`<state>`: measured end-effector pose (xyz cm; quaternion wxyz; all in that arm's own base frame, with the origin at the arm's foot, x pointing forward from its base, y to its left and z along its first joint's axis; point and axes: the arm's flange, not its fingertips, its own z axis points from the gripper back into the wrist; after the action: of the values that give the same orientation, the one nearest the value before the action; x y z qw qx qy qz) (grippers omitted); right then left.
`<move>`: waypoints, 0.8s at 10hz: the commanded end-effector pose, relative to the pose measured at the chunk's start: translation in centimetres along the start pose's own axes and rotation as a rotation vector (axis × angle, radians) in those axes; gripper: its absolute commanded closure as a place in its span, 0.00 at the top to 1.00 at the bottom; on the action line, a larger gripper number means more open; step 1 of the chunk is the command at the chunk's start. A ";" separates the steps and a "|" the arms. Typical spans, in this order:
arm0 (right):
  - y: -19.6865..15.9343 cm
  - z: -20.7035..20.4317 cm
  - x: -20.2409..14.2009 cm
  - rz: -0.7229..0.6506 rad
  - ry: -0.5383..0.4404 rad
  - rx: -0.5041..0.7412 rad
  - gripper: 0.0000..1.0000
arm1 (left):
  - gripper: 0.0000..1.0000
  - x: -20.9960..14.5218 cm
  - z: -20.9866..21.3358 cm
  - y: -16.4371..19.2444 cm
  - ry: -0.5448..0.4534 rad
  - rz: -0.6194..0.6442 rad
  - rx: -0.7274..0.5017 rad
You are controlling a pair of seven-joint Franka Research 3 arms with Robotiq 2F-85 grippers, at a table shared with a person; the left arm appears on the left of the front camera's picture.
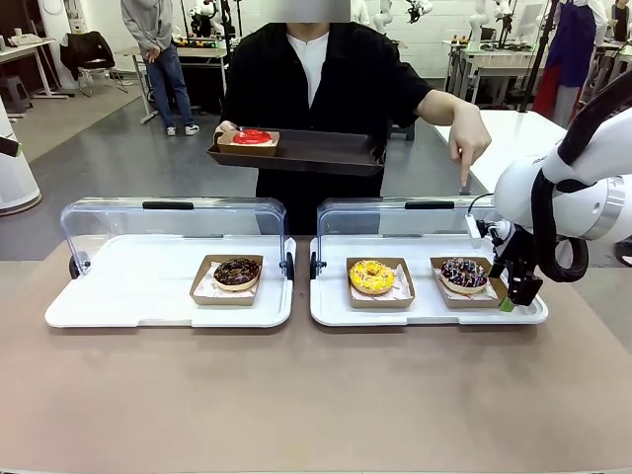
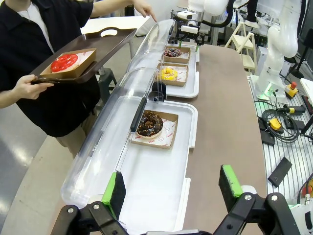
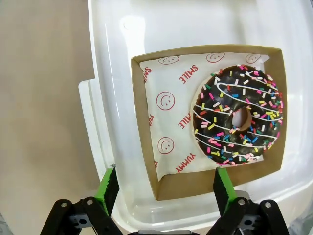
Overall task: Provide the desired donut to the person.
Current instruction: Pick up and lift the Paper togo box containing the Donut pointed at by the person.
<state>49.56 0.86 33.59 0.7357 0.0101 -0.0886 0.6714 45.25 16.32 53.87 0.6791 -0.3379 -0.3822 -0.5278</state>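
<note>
Front view shows the person in a black jacket over a white shirt [image 1: 326,79] standing at the far side of the brown table [image 1: 296,395]. One hand [image 1: 226,128] holds a dark brown rectangular serving tray [image 1: 326,150] roughly level. A red-glazed donut in a cardboard box [image 1: 253,137] sits on the end of it near that hand. The other hand [image 1: 471,143] points a finger down over the far edge of the right-hand white display tray [image 1: 331,296], whose clear domed lid [image 1: 385,219] stands swung up.

That display tray carries two open cardboard boxes side by side. A yellow-iced donut [image 1: 371,276] lies toward the middle of the table, and a chocolate donut with white drizzle and coloured sprinkles [image 1: 464,274] lies toward the robot's right. The left-hand white display tray [image 1: 128,286], its lid also up, holds a single dark chocolate donut with scattered toppings [image 1: 237,273].

The right gripper [image 1: 515,286] hangs at the outer end of the right-hand display tray, just beside the sprinkled donut's box. Right wrist view has its green pads [image 3: 105,188] spread wide with nothing between them. The near wall and corner of that box lie below the gap, and the donut rests on smiley-printed paper.

Left wrist view shows the left gripper [image 2: 171,183] likewise spread and empty, over the near end of the left-hand display tray.
</note>
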 end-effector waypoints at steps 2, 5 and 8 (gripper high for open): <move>-0.4 -0.1 0.1 -0.006 0.040 -0.004 1.00 | 1.00 0.1 0.1 0.0 -0.003 0.001 0.006; -0.4 -0.3 -0.2 0.006 0.038 -0.002 0.76 | 1.00 0.1 0.1 0.0 -0.003 0.001 0.006; -0.4 -0.4 -0.3 0.009 0.033 0.008 0.00 | 1.00 0.1 0.1 0.0 -0.003 0.001 0.006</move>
<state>49.56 0.60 33.43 0.7340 0.0076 -0.0837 0.6740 45.25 16.32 53.87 0.6791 -0.3379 -0.3822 -0.5278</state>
